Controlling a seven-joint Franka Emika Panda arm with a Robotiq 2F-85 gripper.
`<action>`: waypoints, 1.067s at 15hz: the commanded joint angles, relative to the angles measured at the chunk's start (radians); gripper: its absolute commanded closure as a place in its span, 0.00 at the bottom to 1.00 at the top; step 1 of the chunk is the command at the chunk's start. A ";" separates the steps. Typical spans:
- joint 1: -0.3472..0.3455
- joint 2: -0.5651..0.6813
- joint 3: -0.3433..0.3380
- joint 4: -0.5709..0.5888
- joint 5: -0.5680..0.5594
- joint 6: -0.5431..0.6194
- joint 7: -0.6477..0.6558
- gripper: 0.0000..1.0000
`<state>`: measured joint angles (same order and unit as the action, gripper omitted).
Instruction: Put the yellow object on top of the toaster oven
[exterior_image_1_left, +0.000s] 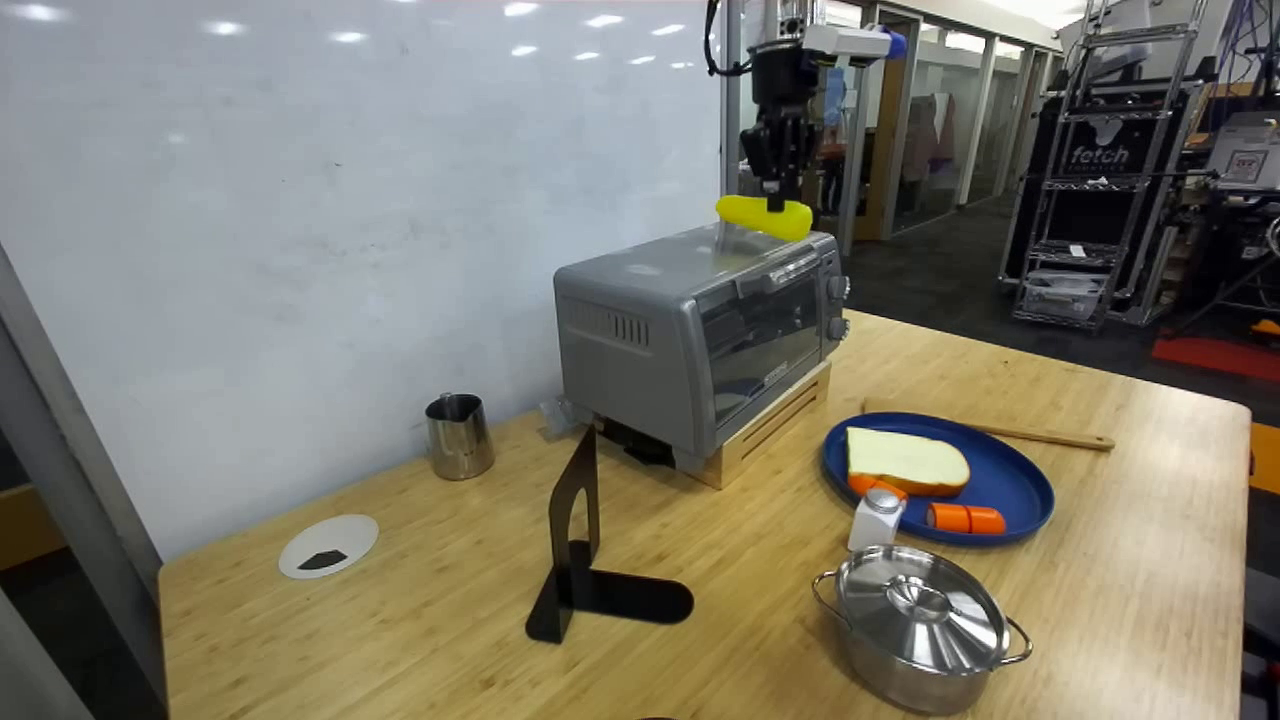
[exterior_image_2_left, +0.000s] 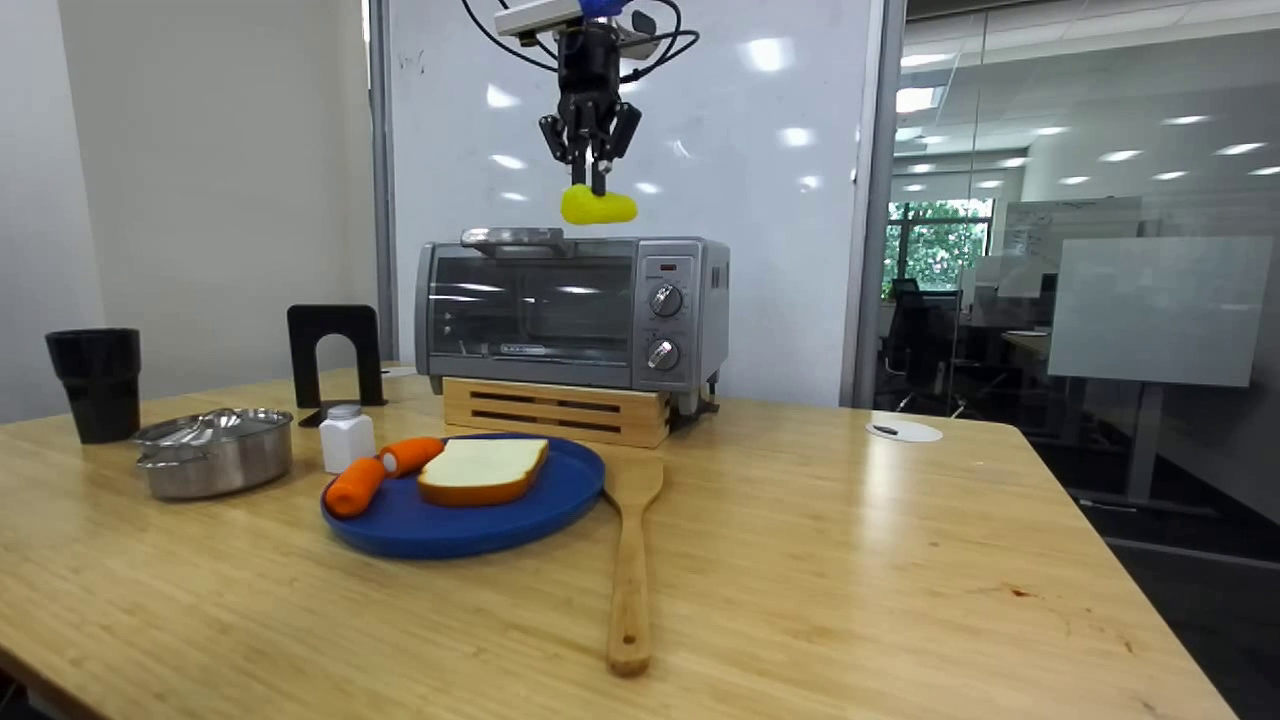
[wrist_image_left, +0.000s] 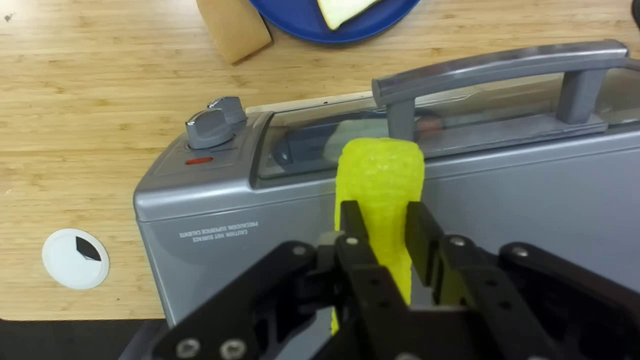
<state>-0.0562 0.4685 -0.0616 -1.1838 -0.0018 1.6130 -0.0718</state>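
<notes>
A bright yellow elongated object (exterior_image_1_left: 750, 214) hangs above the grey toaster oven (exterior_image_1_left: 640, 345) in an exterior view. In an exterior view, a small gap shows between the yellow object (exterior_image_2_left: 600, 207) and the top of the toaster oven (exterior_image_2_left: 685, 330). My gripper (exterior_image_2_left: 588, 183) points down, shut on the object's middle. In the wrist view, the gripper (wrist_image_left: 381, 212) has a finger on each side of the yellow object (wrist_image_left: 380, 172). The object's far end lies over the front edge of the toaster oven (wrist_image_left: 505, 200), near its door handle. The fingers hide part of the object.
A blue plate (exterior_image_1_left: 1015, 490) with bread and orange carrot pieces lies before the oven, beside a wooden spatula (exterior_image_2_left: 630, 580). A lidded pot (exterior_image_1_left: 930, 640), white shaker (exterior_image_1_left: 877, 518), black bookend (exterior_image_1_left: 625, 597), metal pitcher (exterior_image_1_left: 460, 440) and black cup (exterior_image_2_left: 97, 385) stand around. A whiteboard wall (exterior_image_1_left: 350, 200) rises behind.
</notes>
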 joint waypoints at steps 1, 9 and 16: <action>-0.014 0.053 0.009 0.068 0.025 -0.019 -0.028 0.93; -0.006 0.075 0.013 0.106 0.019 -0.037 -0.039 0.27; 0.067 -0.037 0.009 0.024 -0.048 -0.052 -0.014 0.00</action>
<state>-0.0253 0.5115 -0.0556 -1.0943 -0.0105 1.5840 -0.0885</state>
